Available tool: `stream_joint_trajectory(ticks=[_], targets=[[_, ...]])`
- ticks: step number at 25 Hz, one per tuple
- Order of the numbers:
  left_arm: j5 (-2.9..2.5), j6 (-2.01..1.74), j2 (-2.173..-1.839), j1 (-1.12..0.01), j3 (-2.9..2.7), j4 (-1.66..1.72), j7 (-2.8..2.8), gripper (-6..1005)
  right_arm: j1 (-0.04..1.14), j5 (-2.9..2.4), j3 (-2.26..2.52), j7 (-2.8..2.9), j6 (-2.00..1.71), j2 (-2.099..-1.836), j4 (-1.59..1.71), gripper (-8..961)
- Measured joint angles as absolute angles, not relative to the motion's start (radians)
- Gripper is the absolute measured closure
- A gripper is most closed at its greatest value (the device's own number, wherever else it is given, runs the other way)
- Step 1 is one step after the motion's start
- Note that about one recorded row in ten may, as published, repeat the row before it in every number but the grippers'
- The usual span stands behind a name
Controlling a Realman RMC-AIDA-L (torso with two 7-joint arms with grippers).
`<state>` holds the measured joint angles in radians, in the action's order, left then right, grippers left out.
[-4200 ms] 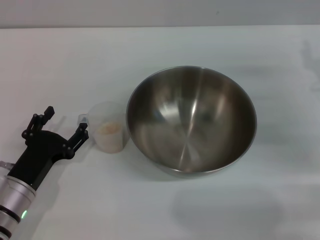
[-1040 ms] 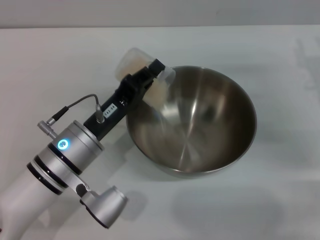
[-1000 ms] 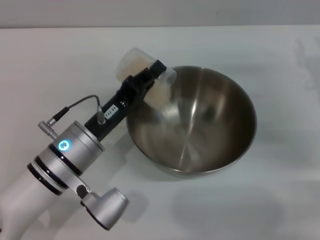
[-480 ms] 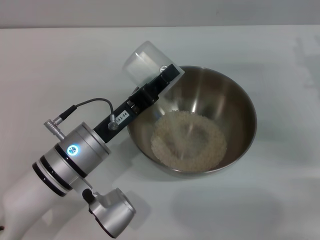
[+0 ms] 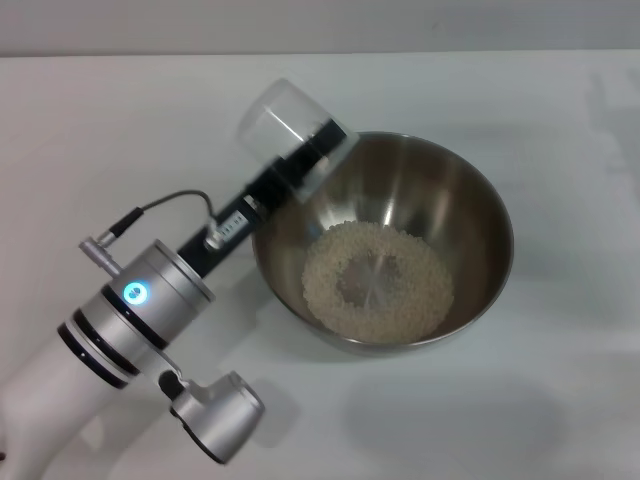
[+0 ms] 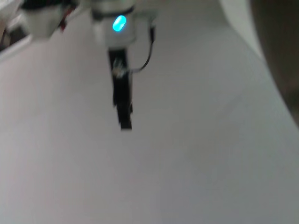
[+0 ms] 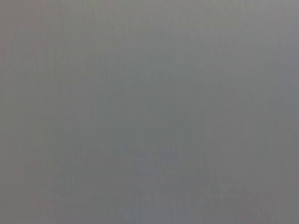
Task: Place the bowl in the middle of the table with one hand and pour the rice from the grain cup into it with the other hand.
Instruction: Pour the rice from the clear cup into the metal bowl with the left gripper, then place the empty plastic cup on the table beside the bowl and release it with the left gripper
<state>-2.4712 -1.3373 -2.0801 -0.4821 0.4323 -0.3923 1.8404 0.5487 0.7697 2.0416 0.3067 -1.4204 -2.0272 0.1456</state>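
Rice (image 5: 377,280) now heaped in bowl (image 5: 480,200); left end effector (image 5: 300,165) grasping upended grain cup (image 5: 275,120), empty. Pour done; next, right cup, return to bench (image 5: 100,120).

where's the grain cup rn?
Head view: the small clear plastic grain cup is held tipped in the left gripper over the far-left rim of the large steel bowl, above the white table.

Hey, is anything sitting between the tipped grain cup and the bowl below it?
Nothing visible. The left gripper holds the grain cup tipped at the bowl rim; the rice lies inside the bowl.
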Motion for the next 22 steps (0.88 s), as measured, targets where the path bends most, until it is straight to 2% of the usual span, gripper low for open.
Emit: stream_joint_trajectory(ticks=[2, 8, 11, 13, 18, 22], targets=[[-2.471, -1.338, -2.080, -0.479, 0.443, -0.395, 1.802, 969, 0.550, 0.770, 2.042, 0.307, -1.420, -2.027, 0.146, 402], [-2.456, -1.333, -2.080, -0.403, 0.649, -0.464, 1.088, 970, 0.551, 0.770, 2.042, 0.307, -1.420, -2.026, 0.151, 402], [-2.446, -1.328, -2.080, -0.397, 0.683, -0.462, 0.953, 969, 0.552, 0.770, 2.042, 0.307, -1.420, -2.026, 0.151, 401], [-2.359, -1.282, -2.080, -0.392, 0.749, -0.432, 0.586, 969, 0.553, 0.770, 2.042, 0.309, -1.422, -2.026, 0.152, 401], [-2.193, -1.135, -2.077, -0.406, 0.772, -0.372, 0.197, 970, 0.554, 0.769, 2.042, 0.315, -1.426, -2.027, 0.153, 401], [-2.165, -1.071, -2.077, -0.411, 0.772, -0.351, 0.086, 969, 0.554, 0.768, 2.042, 0.315, -1.427, -2.028, 0.154, 401]])
